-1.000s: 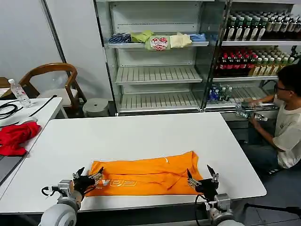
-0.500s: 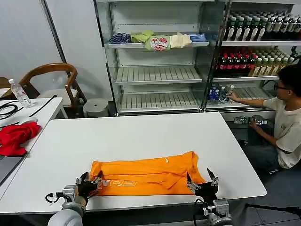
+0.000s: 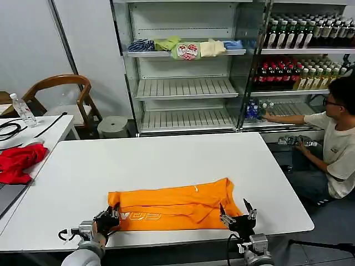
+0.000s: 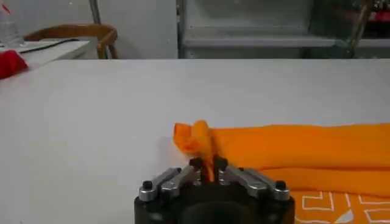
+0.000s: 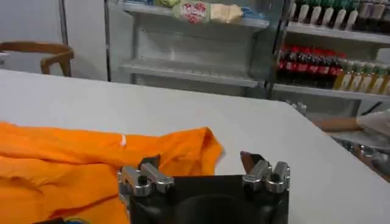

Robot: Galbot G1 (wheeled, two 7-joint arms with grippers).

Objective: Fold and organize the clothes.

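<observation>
T-shirt (image 4: 292,152) corner is pinched between the closed left gripper (image 4: 204,167) fingers for folding; right gripper (image 5: 201,164) is spread wide, nothing held.

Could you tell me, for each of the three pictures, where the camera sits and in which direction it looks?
Head view: from the robot's head, forward and down at the white table, orange T-shirt, left gripper and right gripper.
Left wrist view: low over the table, past the left gripper, shut on the T-shirt's corner.
Right wrist view: low, past the open right gripper, toward the shelves.
All views share the T-shirt and table.
</observation>
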